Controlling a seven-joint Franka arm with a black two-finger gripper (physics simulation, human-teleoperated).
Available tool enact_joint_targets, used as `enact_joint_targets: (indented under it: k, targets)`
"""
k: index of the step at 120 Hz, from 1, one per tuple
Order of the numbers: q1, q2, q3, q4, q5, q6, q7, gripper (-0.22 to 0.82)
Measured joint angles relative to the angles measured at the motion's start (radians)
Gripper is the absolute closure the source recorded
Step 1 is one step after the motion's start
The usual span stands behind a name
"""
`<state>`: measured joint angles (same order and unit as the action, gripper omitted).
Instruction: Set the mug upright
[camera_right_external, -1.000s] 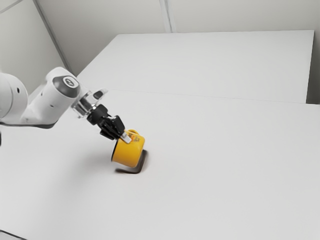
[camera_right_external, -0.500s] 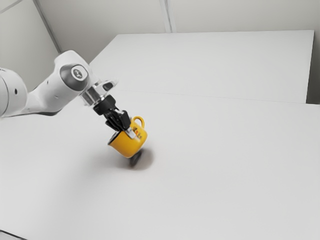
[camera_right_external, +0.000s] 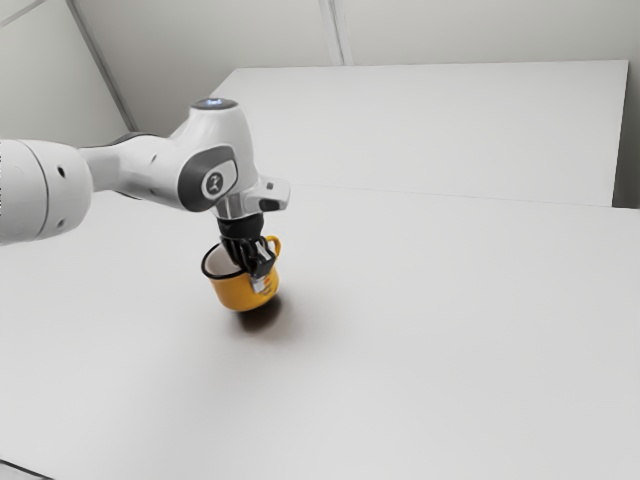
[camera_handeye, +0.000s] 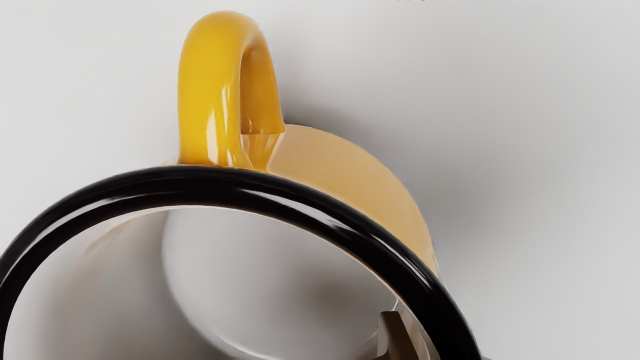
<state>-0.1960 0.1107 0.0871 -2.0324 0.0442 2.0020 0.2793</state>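
Here in the exterior view the gripper (camera_right_external: 256, 278) points down at the bench (camera_right_external: 420, 330), closed on the side wall of the mug (camera_right_external: 239, 293), one finger outside and the other reaching in over the black rim (camera_right_external: 206, 266). The mug hangs just beneath and beside those fingertips, mouth mostly up but leaning toward the exterior view's left, with its handle (camera_right_external: 276, 244) on the gripper's far side. And look at the dark shadow (camera_right_external: 264, 318) under the base: it looks to me as though the mug is clear of the bench, or at most resting on an edge. Over to the wrist view, and there's a finger (camera_handeye: 398, 337) down inside the mug, against the wall, the rim passing between it and its partner; the gap is about as thin as the wall itself. So the job in hand, as I judge it, is levelling. Keep the pinch firm, turn the wrist gently until the base sits parallel to the bench, then ease down. A thin-wall grip like this could let the mug pivot, so no hurry! Let the whole base settle before opening, then draw straight up, so the inner finger doesn't hook the rim.
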Motion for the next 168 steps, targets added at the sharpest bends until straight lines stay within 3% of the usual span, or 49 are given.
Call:
enact_joint_targets:
  k: [67,83,101,116,128,143,168]
  targets:
    - [-0.011,0.088,-0.001,0.01,0.031,0.111,-0.192,0.77]
    - [-0.016,0.09,-0.001,0.01,0.016,0.114,-0.209,0.64]
    - [-0.015,0.086,-0.001,0.011,0.004,0.114,-0.22,0.35]
    - [-0.013,0.055,-0.001,0.013,-0.017,0.11,-0.227,0.21]
    - [0.003,0.005,-0.005,0.06,-0.029,0.093,-0.228,0.14]
    - [0.143,-0.005,-0.1,0.275,-0.028,-0.005,-0.207,0.09]
    - [0.164,0.01,-0.101,0.496,-0.025,-0.198,-0.15,0.04]
